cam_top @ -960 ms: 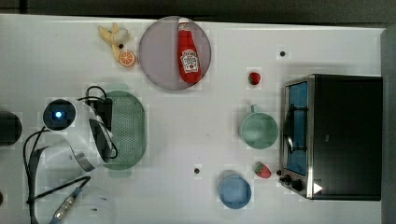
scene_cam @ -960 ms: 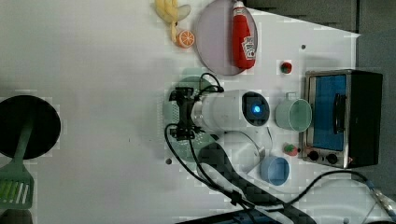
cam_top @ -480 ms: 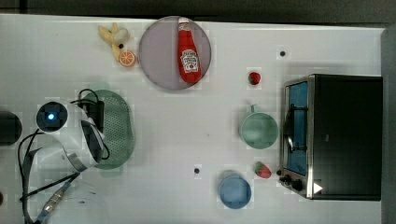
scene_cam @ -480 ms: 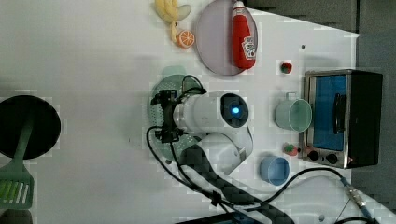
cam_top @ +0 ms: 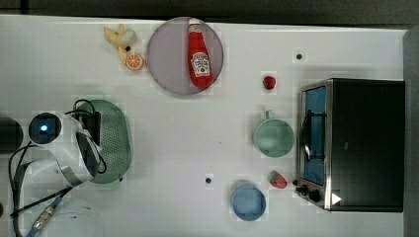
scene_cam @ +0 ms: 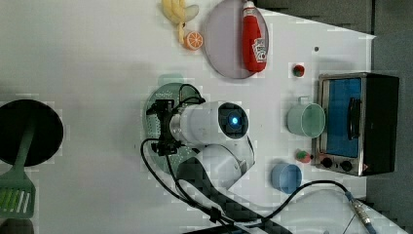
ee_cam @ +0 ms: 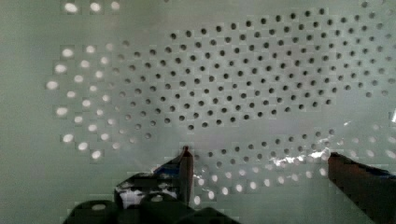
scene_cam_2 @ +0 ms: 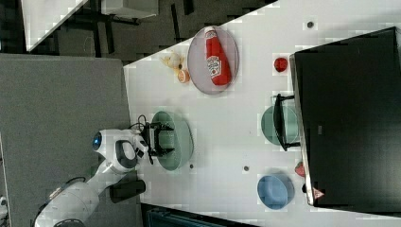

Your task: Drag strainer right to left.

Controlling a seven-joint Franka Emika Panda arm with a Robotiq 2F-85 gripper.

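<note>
The pale green strainer (cam_top: 116, 143) lies near the top view's left edge, its left half under my arm. My gripper (cam_top: 93, 129) reaches down into its bowl. In the wrist view, the fingertips (ee_cam: 187, 161) stand apart over the strainer's (ee_cam: 233, 93) holed inside, and nothing is held between them; the gripper (ee_cam: 264, 165) is open. The left view shows the gripper (scene_cam: 163, 127) over the strainer (scene_cam: 154, 108), and the right view shows the gripper (scene_cam_2: 160, 138) inside the strainer (scene_cam_2: 182, 142).
A green mug (cam_top: 274, 138), a blue bowl (cam_top: 248, 201) and a toaster oven (cam_top: 356, 143) sit at the top view's right. A plate (cam_top: 165, 64) bearing a ketchup bottle (cam_top: 199, 57) lies at the back. A black pan (scene_cam: 29, 131) is at the left view's left.
The gripper and the strainer have slid together toward the top view's left, most of it in the first half second.
</note>
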